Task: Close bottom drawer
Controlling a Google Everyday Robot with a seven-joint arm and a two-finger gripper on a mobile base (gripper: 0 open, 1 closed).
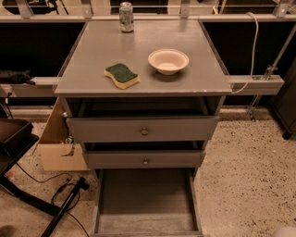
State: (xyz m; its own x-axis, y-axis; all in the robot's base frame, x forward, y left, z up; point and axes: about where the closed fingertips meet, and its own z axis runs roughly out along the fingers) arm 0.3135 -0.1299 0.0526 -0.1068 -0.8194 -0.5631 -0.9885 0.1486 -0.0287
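Robot's gripper: outside the camera view, so its colour and shape go unrecorded. Only possible body part: a pale grey, smooth rounded edge (286, 231) at the far lower right, to the right of the bottom drawer (145, 203), level with its front end. Surface plain, one tone. Cannot tell whether it belongs to the robot.
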